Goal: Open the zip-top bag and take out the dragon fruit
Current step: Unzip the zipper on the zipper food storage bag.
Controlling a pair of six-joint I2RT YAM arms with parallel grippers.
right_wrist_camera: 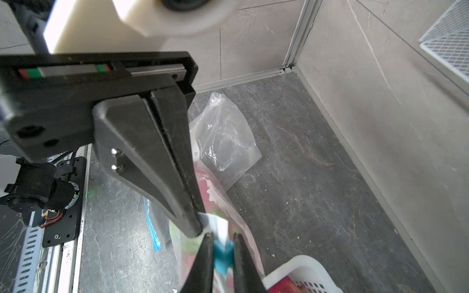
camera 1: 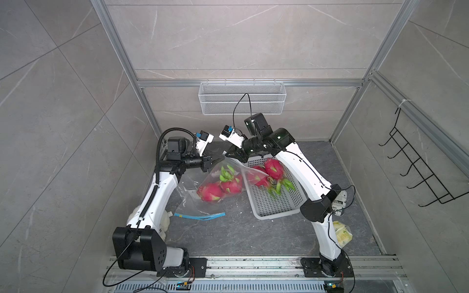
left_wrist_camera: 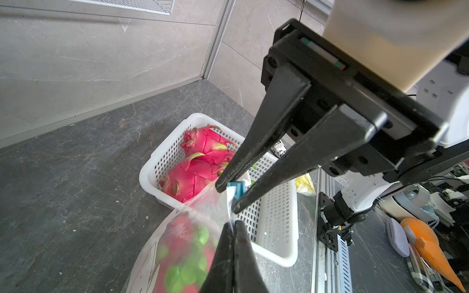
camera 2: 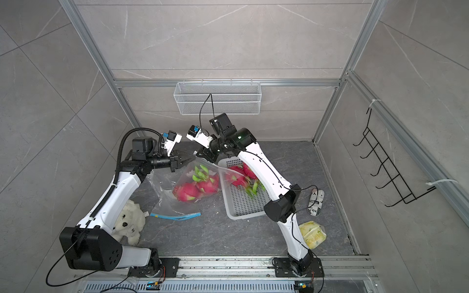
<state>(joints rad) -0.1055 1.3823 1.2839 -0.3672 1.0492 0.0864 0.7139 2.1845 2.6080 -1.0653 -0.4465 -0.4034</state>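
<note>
The job looks about half done. Two of the pink oval dragon fruits with green pointy tips [camera 1: 272,166] lie out in the white plastic basket with little holes [camera 1: 276,203]; the other two [camera 1: 210,192] are inside the clear plastic zip-top bag [camera 1: 215,172], so I think those two are left to take out.

The bag is held up by one top corner, just beside the basket, and its bottom rests on the dark grey stone table top [camera 1: 241,233]. The left gripper [left_wrist_camera: 233,224] has its fingers pressed tight together on the thin edge of the bag. The right gripper [right_wrist_camera: 222,237] has its fingers close together, one on each side of the small blue plastic zip slider [right_wrist_camera: 223,253], and it seems to pinch it. I cannot tell how far the zip is open.

Counting: four dragon fruits in all, two in the basket and two in the bag; one basket; two clear bags, since an empty clear bag with a blue zip strip [camera 1: 200,216] lies flat on the table near the full one; one blue slider in view; one white fluffy toy bear [camera 2: 129,220]; one yellow packet [camera 2: 312,234]; two grippers.
</note>
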